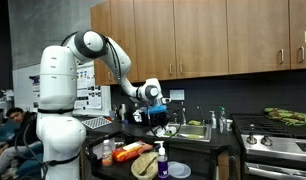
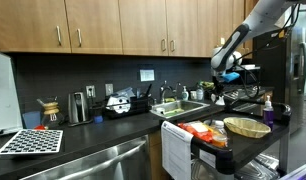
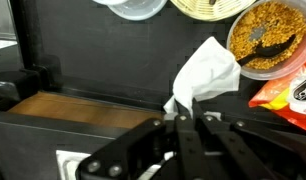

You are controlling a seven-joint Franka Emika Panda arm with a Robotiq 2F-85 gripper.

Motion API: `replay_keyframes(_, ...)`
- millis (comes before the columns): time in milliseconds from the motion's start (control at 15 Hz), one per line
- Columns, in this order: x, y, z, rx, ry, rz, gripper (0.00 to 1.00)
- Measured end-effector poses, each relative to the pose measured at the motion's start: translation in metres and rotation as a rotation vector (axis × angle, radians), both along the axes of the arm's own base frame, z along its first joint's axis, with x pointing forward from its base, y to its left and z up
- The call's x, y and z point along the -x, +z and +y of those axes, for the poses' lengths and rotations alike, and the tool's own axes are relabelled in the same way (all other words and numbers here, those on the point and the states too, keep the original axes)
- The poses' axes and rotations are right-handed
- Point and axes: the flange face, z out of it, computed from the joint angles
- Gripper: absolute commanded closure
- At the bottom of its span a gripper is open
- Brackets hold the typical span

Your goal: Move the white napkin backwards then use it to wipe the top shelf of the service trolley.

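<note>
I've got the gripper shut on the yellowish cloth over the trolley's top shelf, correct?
The held thing is wrong. The gripper is shut on the white napkin, which sticks out from between the fingers in the wrist view. The rest stands: it is over the dark top shelf.

- White napkin (image 3: 205,72): crumpled and bunched into a peak, its lower end pinched in the closed gripper (image 3: 183,122).
- Top shelf of the service trolley (image 3: 103,50): flat, dark, lying beneath the napkin.
</note>
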Motion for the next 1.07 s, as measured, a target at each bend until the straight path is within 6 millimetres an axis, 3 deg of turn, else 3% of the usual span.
replay_keyframes(400, -0.027, -0.022, -0.025, 0.012, -0.01, 0.033, 0.99)
replay_keyframes(1067, -0.046, -0.062, -0.046, 0.014, -0.009, 0.089, 0.99)
